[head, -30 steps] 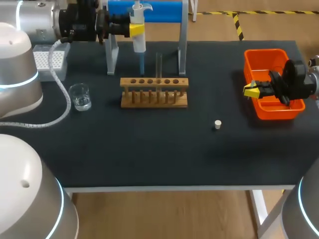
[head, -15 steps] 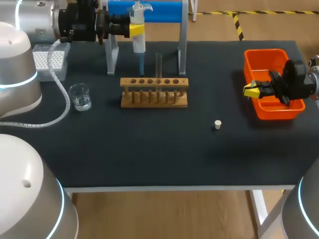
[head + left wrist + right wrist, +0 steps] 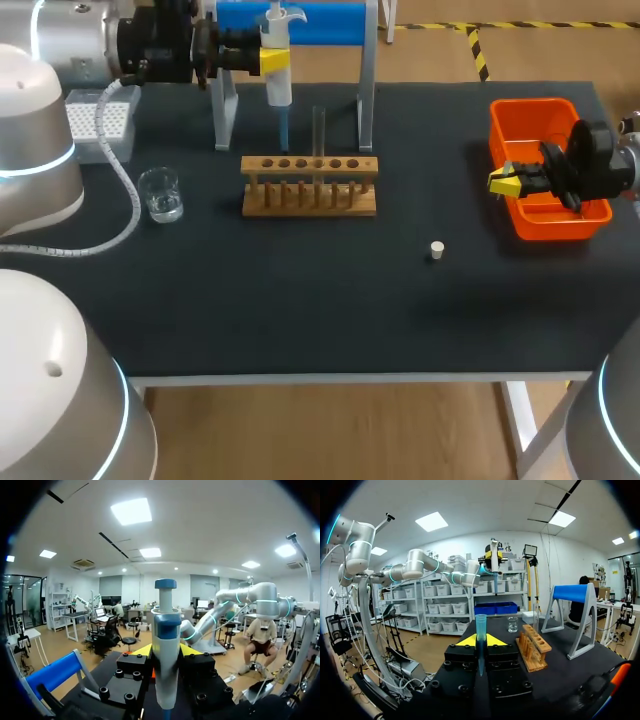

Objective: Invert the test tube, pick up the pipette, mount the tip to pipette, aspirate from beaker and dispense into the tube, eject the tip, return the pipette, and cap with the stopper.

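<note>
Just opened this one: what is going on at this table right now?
The left gripper is shut on the pipette, holding it upright by the blue stand at the back of the table. The right gripper hangs at the edge of the orange bin with a blue pipette tip clamped between its fingers. The test tube stands in the wooden rack. The stopper lies loose on the table, so capping is not yet done.

Head camera gives me the table (image 3: 300,320) from above and behind. Left wrist camera sits hard against the pipette (image 3: 166,650), facing outward; right wrist looks low across the table (wooden rack (image 3: 532,652) shared with the head view).
</note>
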Robot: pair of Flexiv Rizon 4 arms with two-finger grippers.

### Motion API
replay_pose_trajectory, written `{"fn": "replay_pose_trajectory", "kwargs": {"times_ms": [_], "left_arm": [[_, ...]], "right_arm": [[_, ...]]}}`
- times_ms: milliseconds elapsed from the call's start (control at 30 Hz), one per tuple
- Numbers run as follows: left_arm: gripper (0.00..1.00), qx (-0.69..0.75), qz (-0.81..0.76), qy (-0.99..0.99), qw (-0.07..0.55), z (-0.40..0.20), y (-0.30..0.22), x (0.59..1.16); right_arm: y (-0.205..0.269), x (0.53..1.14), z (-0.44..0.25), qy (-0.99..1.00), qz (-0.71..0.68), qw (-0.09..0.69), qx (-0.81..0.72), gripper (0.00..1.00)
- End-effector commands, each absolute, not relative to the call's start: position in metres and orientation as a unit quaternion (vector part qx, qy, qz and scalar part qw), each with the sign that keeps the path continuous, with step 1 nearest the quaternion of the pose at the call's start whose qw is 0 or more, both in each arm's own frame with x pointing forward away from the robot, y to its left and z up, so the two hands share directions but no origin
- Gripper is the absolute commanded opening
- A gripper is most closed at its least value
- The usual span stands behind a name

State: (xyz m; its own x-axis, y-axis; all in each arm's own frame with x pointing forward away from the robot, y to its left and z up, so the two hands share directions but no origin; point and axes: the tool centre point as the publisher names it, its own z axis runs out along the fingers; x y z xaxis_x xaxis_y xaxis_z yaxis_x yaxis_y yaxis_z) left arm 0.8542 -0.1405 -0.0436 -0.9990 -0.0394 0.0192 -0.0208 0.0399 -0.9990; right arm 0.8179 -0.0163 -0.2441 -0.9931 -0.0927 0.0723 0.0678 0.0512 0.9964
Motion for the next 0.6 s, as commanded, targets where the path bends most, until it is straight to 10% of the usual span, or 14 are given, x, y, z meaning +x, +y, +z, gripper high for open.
{"fn": "replay_pose_trajectory", "kwargs": {"times_ms": [33,600], "left_arm": [[0.0,-0.021,-0.693,0.721,0.007,-0.043,-0.14,0.853],[0.0,-0.021,-0.693,0.721,0.007,-0.043,-0.14,0.853]], "right_arm": [[0.001,0.819,-0.241,-0.725,-0.686,0.06,0.017,0.0],[0.154,0.813,-0.221,-0.715,-0.694,0.076,0.045,0.0]]}}
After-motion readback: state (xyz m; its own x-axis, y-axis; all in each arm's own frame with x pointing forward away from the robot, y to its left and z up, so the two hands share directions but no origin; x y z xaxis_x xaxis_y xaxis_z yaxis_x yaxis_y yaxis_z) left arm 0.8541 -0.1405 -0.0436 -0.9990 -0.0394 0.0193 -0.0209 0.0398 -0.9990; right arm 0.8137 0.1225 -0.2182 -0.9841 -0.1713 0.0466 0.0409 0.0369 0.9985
